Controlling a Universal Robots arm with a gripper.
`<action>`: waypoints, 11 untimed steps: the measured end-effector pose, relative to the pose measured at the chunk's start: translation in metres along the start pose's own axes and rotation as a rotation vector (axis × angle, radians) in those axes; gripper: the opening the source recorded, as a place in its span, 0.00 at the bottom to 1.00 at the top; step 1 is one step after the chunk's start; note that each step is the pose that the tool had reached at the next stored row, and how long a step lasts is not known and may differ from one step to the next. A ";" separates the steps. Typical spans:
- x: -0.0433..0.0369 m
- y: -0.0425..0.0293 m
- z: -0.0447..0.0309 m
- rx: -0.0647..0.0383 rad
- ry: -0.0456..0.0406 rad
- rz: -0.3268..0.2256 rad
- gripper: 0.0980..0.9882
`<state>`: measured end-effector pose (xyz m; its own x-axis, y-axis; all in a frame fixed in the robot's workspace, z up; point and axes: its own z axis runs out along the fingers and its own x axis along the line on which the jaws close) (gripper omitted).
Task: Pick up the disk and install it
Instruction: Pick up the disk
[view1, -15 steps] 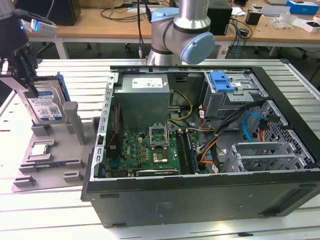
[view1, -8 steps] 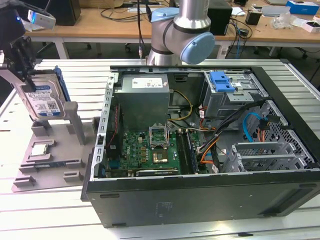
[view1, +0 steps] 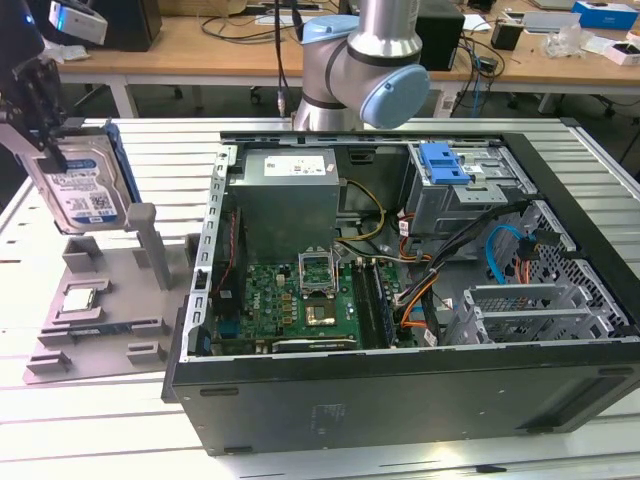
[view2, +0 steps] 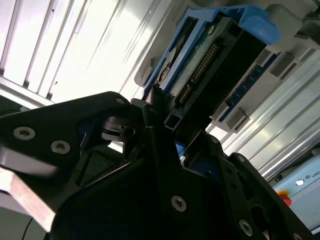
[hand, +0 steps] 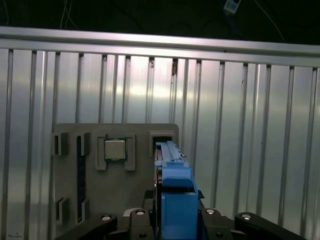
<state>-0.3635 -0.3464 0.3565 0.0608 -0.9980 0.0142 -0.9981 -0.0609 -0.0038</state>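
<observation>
The silver, blue-framed disk (view1: 85, 195) is hanging on edge, tilted, at the exterior view's far left.

Hardly any text is legible anywhere. The disk (view1: 78, 182) carries a white-and-blue label (view1: 90, 205) with barcode stripes and lines of print too small to tell, and the grey power supply (view1: 285, 200) inside the computer case (view1: 400, 400) has a white sticker (view1: 290, 164) along its top, with print also too small. In the second wrist view a white panel (view2: 307, 181) bears a few dark letters cut off at the edge, reading "UNI".
</observation>
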 end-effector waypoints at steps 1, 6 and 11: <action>-0.0002 0.0000 -0.0023 0.000 -0.0001 0.000 0.30; -0.0010 -0.0001 -0.0124 0.000 0.0000 0.000 0.30; -0.0017 -0.0002 -0.0221 0.000 0.0000 0.000 0.30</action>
<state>-0.3635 -0.3443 0.3786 0.0608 -0.9980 0.0142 -0.9981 -0.0609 -0.0037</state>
